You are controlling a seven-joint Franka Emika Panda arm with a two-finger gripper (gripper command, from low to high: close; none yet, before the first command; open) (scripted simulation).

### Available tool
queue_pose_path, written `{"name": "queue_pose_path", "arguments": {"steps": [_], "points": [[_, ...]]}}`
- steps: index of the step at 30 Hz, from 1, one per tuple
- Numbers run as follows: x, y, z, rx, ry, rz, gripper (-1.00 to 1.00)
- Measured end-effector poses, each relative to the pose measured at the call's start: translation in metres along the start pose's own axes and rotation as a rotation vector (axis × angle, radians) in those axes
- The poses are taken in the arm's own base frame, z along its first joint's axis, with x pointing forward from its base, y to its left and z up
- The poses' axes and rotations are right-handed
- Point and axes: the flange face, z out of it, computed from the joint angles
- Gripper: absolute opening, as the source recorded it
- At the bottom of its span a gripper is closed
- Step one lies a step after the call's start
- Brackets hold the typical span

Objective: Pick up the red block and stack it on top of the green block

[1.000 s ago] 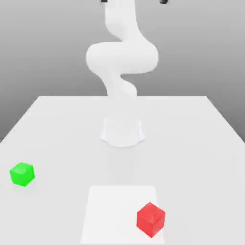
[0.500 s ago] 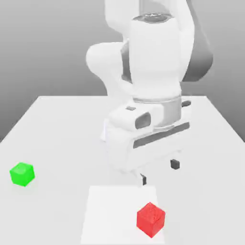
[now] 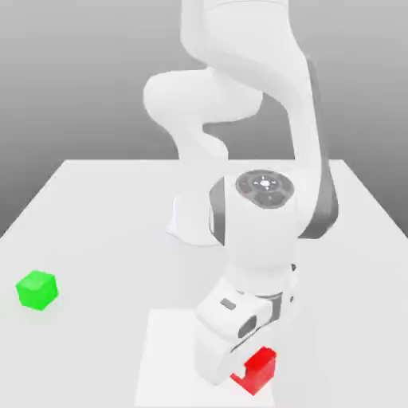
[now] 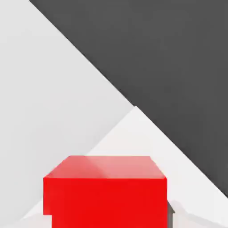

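The red block (image 3: 259,371) sits on the table near the front edge, right of centre in the exterior view. My gripper (image 3: 245,358) has come down right over it, and the white hand covers the block's upper left part. Seen from the hand camera, the red block (image 4: 104,191) is very close and looms large, with its top face and one side showing. The green block (image 3: 37,289) rests alone on the table at the exterior view's far left, well away from the arm.
A lighter white square patch (image 3: 163,358) lies on the table under the red block. The arm's round base (image 3: 191,223) stands mid-table behind it. The table's far corner and dark floor (image 4: 178,67) show past the block.
The arm has swung down from above the table, and the hand has dropped onto the red block. Neither block has moved.
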Motion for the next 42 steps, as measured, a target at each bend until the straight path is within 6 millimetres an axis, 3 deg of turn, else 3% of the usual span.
{"name": "queue_pose_path", "arguments": {"steps": [5, 6, 10, 12, 15, 18, 20, 21, 31, 32, 38, 42], "points": [[0.000, 0.001, -0.052, 0.000, 0.000, 0.003, -1.00], [0.001, 0.019, -0.059, -0.003, 0.002, 0.044, -1.00], [-0.009, 0.120, -0.075, -0.018, 0.008, 0.283, -1.00], [-0.027, 0.186, -0.081, -0.023, 0.010, 0.447, -1.00], [-0.083, 0.293, -0.091, -0.024, 0.009, 0.743, -1.00], [-0.147, 0.360, -0.096, -0.016, 0.005, 0.978, -1.00], [-0.188, 0.389, -0.097, -0.005, 0.001, 1.109, -1.00], [-0.196, 0.394, -0.095, -0.001, 0.001, 1.137, -1.00], [-0.195, 0.392, -0.036, 0.003, 0.002, 1.134, -1.00], [-0.195, 0.392, -0.032, 0.002, 0.000, 1.135, 1.00], [-0.196, 0.392, -0.030, 0.002, 0.000, 1.136, 1.00], [-0.193, 0.393, -0.051, 0.004, 0.006, 1.132, 1.00]]}}
